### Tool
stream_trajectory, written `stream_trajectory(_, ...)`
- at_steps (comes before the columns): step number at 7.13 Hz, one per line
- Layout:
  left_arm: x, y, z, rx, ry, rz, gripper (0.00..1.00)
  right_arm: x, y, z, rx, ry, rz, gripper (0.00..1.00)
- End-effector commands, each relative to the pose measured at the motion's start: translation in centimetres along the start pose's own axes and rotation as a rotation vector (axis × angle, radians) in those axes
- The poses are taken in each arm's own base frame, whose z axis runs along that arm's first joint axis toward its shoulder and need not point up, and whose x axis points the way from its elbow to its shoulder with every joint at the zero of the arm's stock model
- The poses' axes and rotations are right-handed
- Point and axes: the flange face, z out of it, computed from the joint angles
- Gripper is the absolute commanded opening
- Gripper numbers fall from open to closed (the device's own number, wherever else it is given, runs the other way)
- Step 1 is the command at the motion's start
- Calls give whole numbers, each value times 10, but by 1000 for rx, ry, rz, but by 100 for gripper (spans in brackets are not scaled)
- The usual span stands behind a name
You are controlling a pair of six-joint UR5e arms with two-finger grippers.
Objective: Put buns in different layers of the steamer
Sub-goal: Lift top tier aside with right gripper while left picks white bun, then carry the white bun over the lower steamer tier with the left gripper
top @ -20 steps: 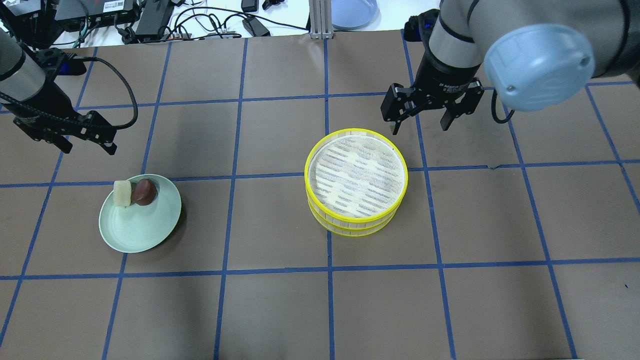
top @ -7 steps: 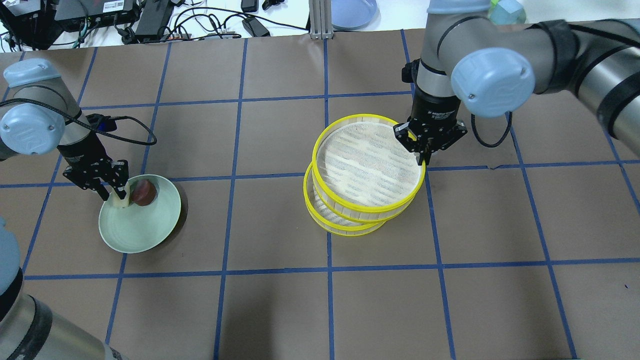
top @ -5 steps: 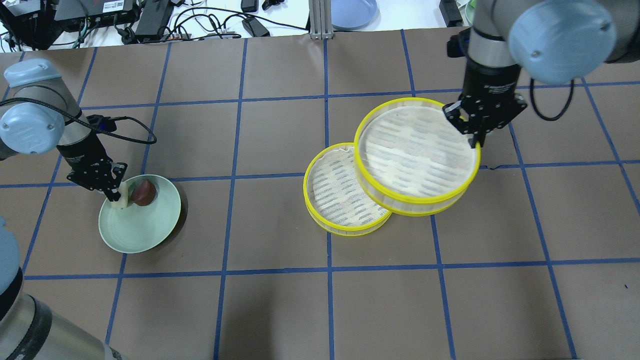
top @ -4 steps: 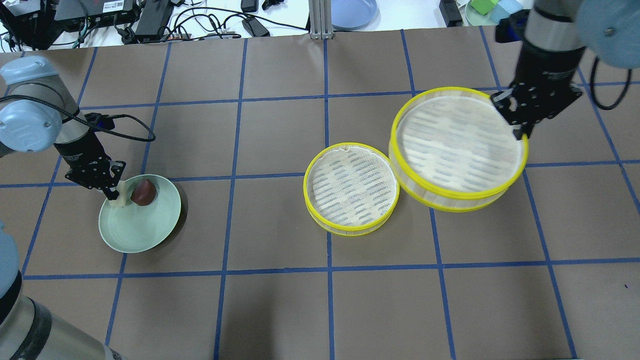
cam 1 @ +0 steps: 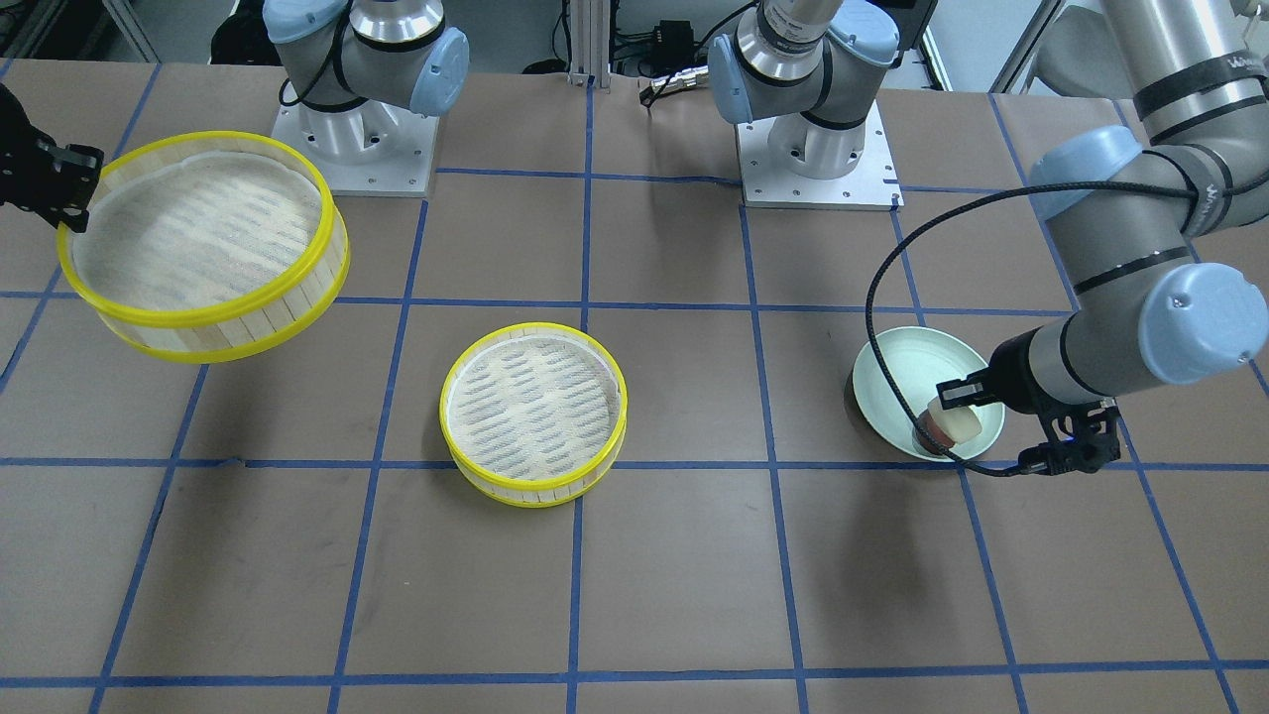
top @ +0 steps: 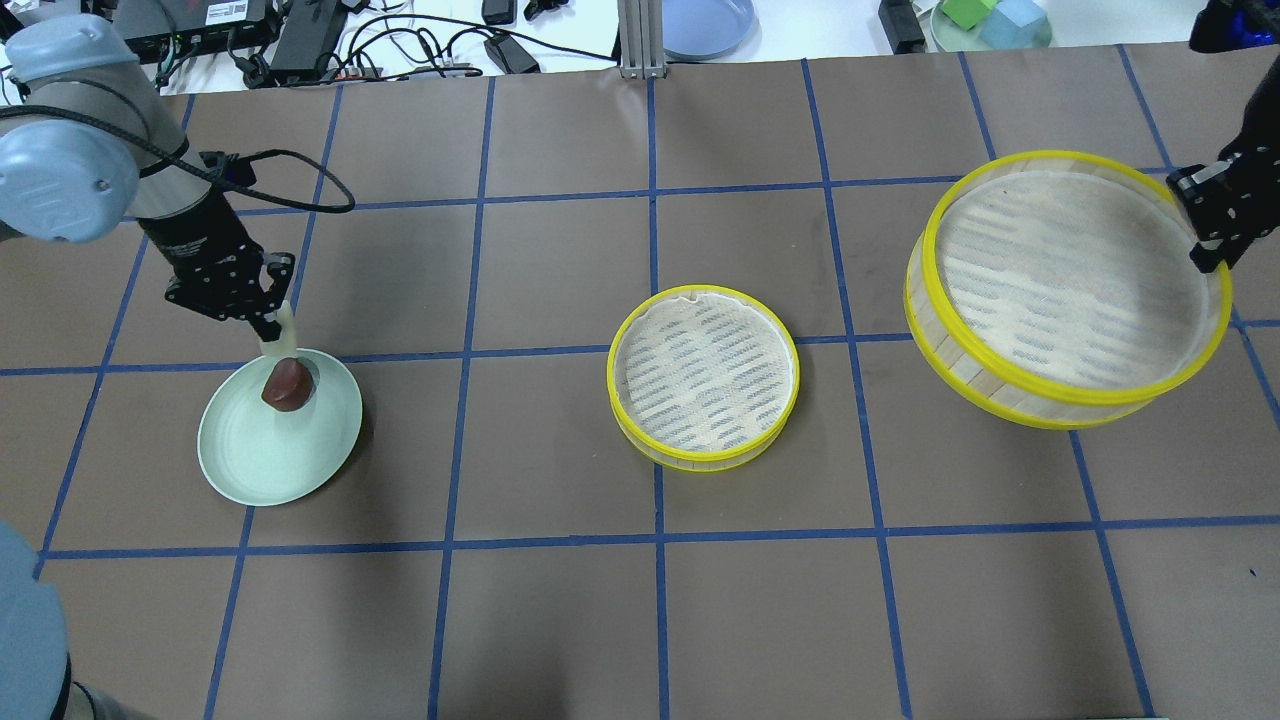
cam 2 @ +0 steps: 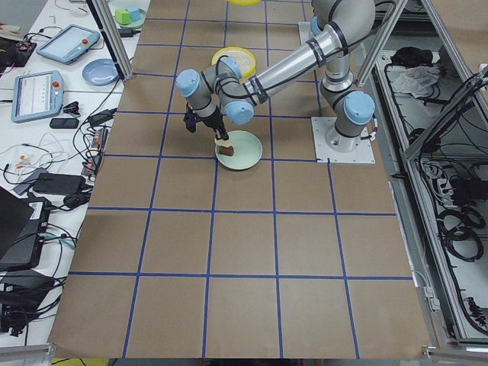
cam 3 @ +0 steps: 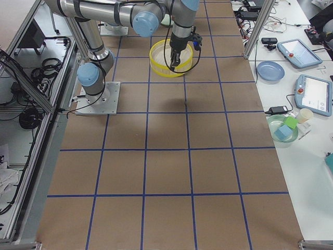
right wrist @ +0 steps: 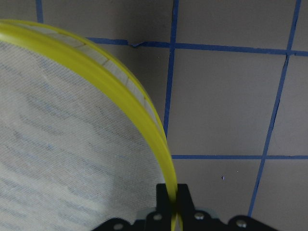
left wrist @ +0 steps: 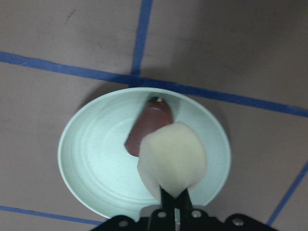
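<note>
— Whereabouts of the cream bun (left wrist: 172,159)?
— Clamped between the fingers of the left end effector (left wrist: 174,204), hanging over the pale green plate (top: 240,460), above the brown bun (top: 287,384) lying near the plate's rim.
— And the steamer layers?
— Lower layer (top: 703,375) flat on the bench (top: 560,620), near its middle. Upper layer (top: 1065,270) held off the bench, tilted, well apart toward the robot's right, rim pinched by the right end effector (right wrist: 173,199), one finger inside, one outside.
</note>
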Motion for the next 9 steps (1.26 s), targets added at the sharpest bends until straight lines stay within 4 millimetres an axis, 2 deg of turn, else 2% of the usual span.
stream_trajectory(1,112,33,-22,74,133,-99,0,0,-2,-2,29,-9,-21,0)
stream_trajectory(3,211,74,-20,73,263,-160,0,-4,-2,-3,44,-29,-29,0)
stream_trajectory(5,285,110,7,40,372,-51,0,-5,-2,-4,46,-28,-28,0)
stream_trajectory(6,305,115,21,39,400,-34,0,-3,-2,-3,40,-23,-25,0)
stream_trajectory(7,332,137,53,-3,390,20,0,-4,-2,-3,38,-23,-28,0)
stream_trajectory(8,351,146,70,27,399,55,1,-4,-4,-1,39,-28,-24,0)
stream_trajectory(9,353,144,71,37,404,54,86,-4,-1,-4,45,-29,-15,0)
